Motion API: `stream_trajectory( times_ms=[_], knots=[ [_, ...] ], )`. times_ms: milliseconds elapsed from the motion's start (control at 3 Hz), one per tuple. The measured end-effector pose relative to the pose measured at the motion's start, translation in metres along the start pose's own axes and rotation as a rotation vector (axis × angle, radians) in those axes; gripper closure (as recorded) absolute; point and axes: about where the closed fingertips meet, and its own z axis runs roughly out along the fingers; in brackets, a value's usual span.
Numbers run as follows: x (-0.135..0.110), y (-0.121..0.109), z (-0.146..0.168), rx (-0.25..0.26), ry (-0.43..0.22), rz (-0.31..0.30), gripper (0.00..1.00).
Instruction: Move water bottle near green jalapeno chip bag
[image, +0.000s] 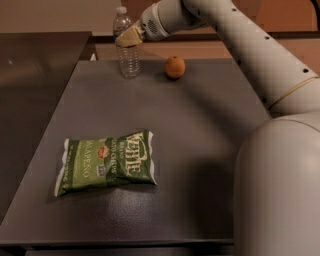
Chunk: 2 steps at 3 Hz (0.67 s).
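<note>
The water bottle (129, 62) is clear and ribbed with a white cap. It stands upright at the far left of the dark table (200, 130). My gripper (129, 37) is at the bottle's upper half, in front of it and overlapping it. The green jalapeno chip bag (107, 162) lies flat near the table's front left, well apart from the bottle.
An orange fruit (175, 67) sits on the table just right of the bottle. A steel counter (35, 75) adjoins the table on the left. My white arm and body (280, 165) fill the right side.
</note>
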Motion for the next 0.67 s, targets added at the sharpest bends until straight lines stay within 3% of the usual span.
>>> stream_trajectory(
  times_ms=[333, 667],
  knots=[
    [-0.003, 0.027, -0.031, -0.038, -0.017, -0.025, 1.00],
    [0.000, 0.069, -0.065, -0.107, -0.028, -0.059, 1.00]
  ],
)
